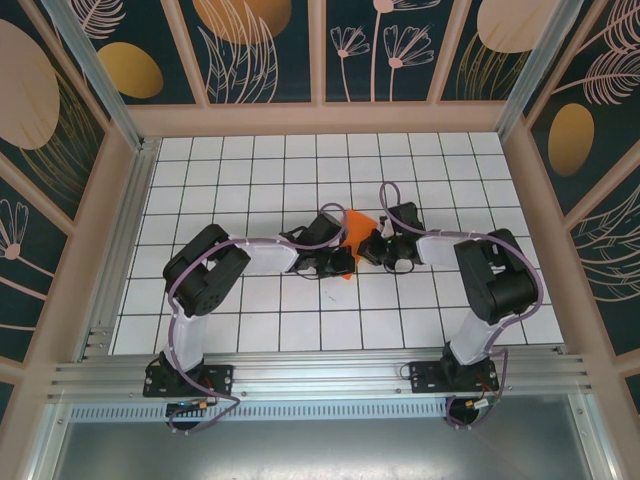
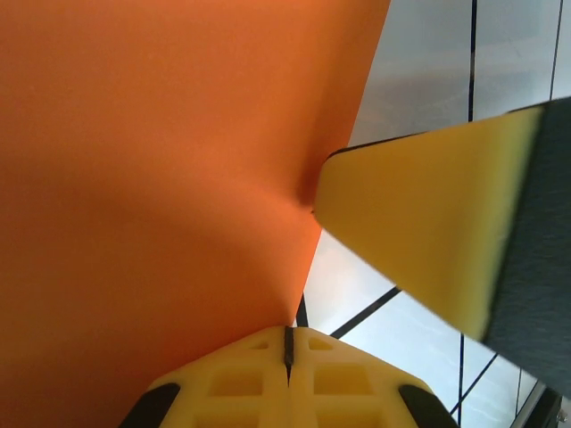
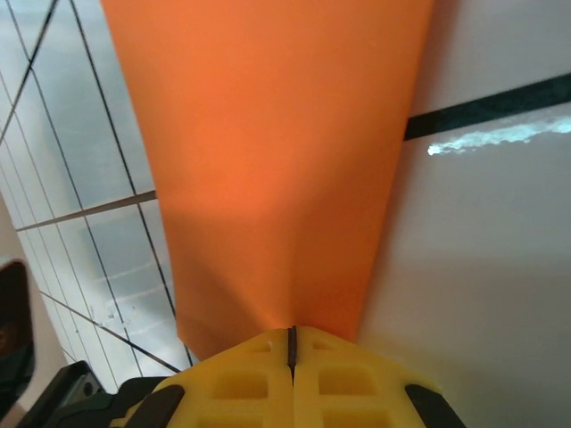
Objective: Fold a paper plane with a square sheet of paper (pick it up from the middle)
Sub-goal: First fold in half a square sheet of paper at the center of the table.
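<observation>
Yellow fingertips (image 2: 241,383) of our left gripper (image 2: 287,352) were pressed together on the orange paper (image 2: 161,178). Our right gripper (image 3: 291,343) was likewise clamped on it, jaws fully closed. We saw the sheet held between the 2 grippers at the middle of the grid table (image 1: 220,170).

From above, the thin bright orange paper (image 1: 357,222) is mostly covered by the left gripper (image 1: 338,262) and the right gripper (image 1: 378,248) meeting over it — its outline and folds cannot be made out. In both wrist views it runs off the top edge, soft with nearness, and its near end vanishes between clamped yellow fingertips (image 2: 254,355).
</observation>
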`<action>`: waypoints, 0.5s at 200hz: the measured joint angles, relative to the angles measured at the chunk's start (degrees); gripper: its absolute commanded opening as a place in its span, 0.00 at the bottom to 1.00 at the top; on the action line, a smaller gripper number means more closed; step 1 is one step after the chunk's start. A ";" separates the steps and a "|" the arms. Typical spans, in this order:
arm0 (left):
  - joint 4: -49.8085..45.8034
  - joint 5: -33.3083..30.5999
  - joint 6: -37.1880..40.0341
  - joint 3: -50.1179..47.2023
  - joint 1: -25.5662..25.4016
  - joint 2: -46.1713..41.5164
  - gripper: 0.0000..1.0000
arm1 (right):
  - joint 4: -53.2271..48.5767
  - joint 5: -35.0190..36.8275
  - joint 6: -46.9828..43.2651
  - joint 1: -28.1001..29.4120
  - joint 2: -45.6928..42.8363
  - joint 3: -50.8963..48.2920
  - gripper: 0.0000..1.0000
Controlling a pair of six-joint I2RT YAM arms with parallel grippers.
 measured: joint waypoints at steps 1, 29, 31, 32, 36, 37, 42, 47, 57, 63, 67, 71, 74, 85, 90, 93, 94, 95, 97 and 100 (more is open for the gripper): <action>-0.02 0.00 0.02 0.02 0.00 0.00 0.00 | -0.04 -0.04 -0.04 0.00 0.09 0.00 0.01; -0.57 -0.26 0.70 0.46 0.00 0.15 0.00 | -1.16 -0.96 -1.77 -0.52 1.99 1.25 0.01; -0.59 -0.31 0.72 0.48 0.00 0.15 0.00 | -1.22 -1.09 -1.97 -0.57 2.12 1.40 0.01; -0.59 -0.35 0.70 0.48 0.00 0.17 0.00 | -1.31 -1.18 -2.08 -0.59 2.21 1.51 0.01; -0.59 -0.42 0.87 0.52 0.00 0.20 0.00 | -1.49 -1.40 -2.40 -0.79 2.49 1.77 0.02; -0.59 -0.48 0.90 0.55 0.00 0.20 0.00 | -1.53 -1.53 -2.51 -0.85 2.58 1.90 0.01; -0.59 -0.68 1.01 0.61 0.00 0.20 0.00 | -1.77 -1.97 -2.86 -1.14 2.97 2.29 0.02; -0.59 -1.03 1.16 0.68 0.00 0.22 0.00 | -2.01 -2.34 -3.19 -1.42 3.34 2.71 0.02; -0.57 -1.46 1.51 0.87 0.00 0.31 0.00 | -2.75 -3.17 -4.04 -2.03 4.17 3.76 0.02; -0.57 -1.70 1.70 1.01 0.02 0.37 0.00 | -3.15 -3.48 -4.46 -2.34 4.70 4.42 0.02; -0.57 -1.77 1.81 1.05 0.07 0.42 0.00 | -3.43 -3.61 -4.70 -2.56 5.05 4.90 0.02; -0.57 -1.86 2.03 1.11 0.13 0.50 0.00 | -3.87 -3.78 -5.07 -2.82 5.44 5.51 0.02; -0.57 -1.90 2.08 1.16 0.15 0.50 0.00 | -4.02 -3.82 -5.31 -2.97 5.70 5.90 0.02; -0.57 -1.95 2.43 1.20 0.22 0.52 0.00 | -4.74 -3.58 -5.99 -3.54 6.64 7.45 0.02; -0.57 -1.99 2.54 1.20 0.22 0.52 0.00 | -5.01 -3.28 -6.38 -3.80 7.04 8.15 0.02; -0.57 -2.01 2.67 1.20 0.22 0.52 0.00 | -5.16 -2.97 -6.58 -3.98 7.26 8.59 0.02; -0.57 -2.01 2.69 1.20 0.22 0.52 0.00 | -5.20 -2.89 -6.67 -4.00 7.32 8.70 0.03; -0.57 -2.01 2.69 1.20 0.22 0.52 0.00 | -5.29 -2.75 -6.73 -4.09 7.43 8.94 0.03; -0.59 -2.05 2.71 1.20 0.22 0.55 0.00 | -5.40 -2.60 -6.86 -4.15 7.54 9.14 0.03; -0.59 -2.05 2.86 1.20 0.22 0.55 0.00 | -5.57 -2.19 -7.06 -4.35 7.76 9.70 0.03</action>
